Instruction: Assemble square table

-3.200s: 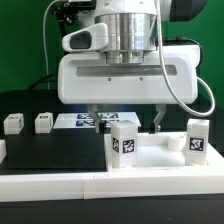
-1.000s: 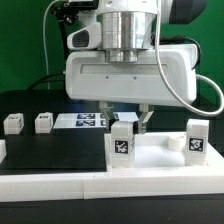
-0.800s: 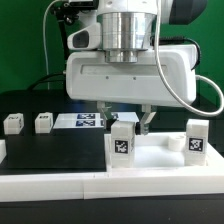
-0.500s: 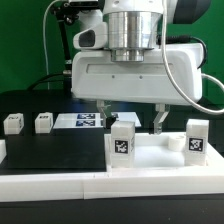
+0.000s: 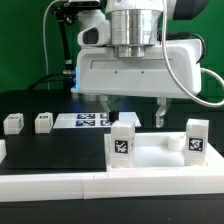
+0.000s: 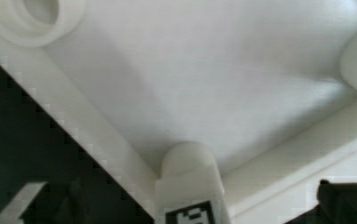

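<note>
The white square tabletop (image 5: pixel 160 155) lies at the front right, with its rim up. Two tagged white legs stand on it, one at its left corner (image 5: pixel 123 143) and one at the right (image 5: pixel 196 137). My gripper (image 5: pixel 134 112) hangs just above and behind the left leg. It is open and empty, and the fingers (image 5: pixel 160 113) stand wide apart. In the wrist view the tabletop (image 6: pixel 210 80) fills the picture. The tagged leg (image 6: pixel 189 180) stands between my dark fingertips (image 6: pixel 344 198) without touching them. Two loose legs (image 5: pixel 12 124) (image 5: pixel 43 122) sit at the exterior view's left.
The marker board (image 5: pixel 85 121) lies flat behind the tabletop, near the middle. A long white border bar (image 5: pixel 90 185) runs along the front edge. A round hole (image 6: pixel 33 15) shows in the tabletop's far corner in the wrist view.
The jaws were wide apart at the left standing leg a second ago. They have since stayed open, and the arm has risen a little and shifted to the exterior view's right.
</note>
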Controlling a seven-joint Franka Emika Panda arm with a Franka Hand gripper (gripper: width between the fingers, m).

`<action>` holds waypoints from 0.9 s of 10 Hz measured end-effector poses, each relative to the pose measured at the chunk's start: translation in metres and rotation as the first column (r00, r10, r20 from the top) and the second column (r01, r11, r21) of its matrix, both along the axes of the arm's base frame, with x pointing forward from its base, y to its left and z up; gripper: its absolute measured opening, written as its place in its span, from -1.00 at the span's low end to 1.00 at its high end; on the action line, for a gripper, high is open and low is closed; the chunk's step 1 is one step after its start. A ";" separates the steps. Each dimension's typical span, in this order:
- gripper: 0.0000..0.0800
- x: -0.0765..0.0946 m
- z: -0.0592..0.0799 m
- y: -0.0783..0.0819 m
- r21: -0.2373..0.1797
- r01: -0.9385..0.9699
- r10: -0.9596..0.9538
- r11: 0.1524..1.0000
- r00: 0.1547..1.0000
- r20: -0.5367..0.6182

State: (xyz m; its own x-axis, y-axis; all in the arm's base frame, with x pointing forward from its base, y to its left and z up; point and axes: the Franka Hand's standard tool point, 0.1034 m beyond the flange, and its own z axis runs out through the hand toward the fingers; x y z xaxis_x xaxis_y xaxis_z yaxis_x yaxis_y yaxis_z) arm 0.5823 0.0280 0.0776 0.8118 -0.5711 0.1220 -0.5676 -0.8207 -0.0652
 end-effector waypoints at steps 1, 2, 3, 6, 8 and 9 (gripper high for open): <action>0.62 0.000 0.000 0.000 0.000 0.000 0.000 1.000 1.000 -0.001; 0.62 0.000 0.000 0.000 0.000 0.000 0.000 1.000 1.000 -0.001; 0.62 0.000 0.000 0.000 0.000 0.000 0.000 1.000 1.000 -0.001; 0.62 -0.026 0.008 0.014 0.047 0.290 -0.291 0.956 0.957 0.008; 0.62 -0.037 0.006 0.017 0.087 0.421 -0.422 0.903 0.907 -0.008; 0.62 -0.039 0.004 0.015 0.102 0.448 -0.450 0.888 0.893 -0.008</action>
State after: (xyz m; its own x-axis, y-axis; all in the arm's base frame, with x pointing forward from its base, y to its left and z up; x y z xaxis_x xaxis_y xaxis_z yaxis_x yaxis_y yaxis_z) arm 0.5429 0.0432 0.0814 0.4644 -0.8838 0.0565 -0.8723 -0.4675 -0.1436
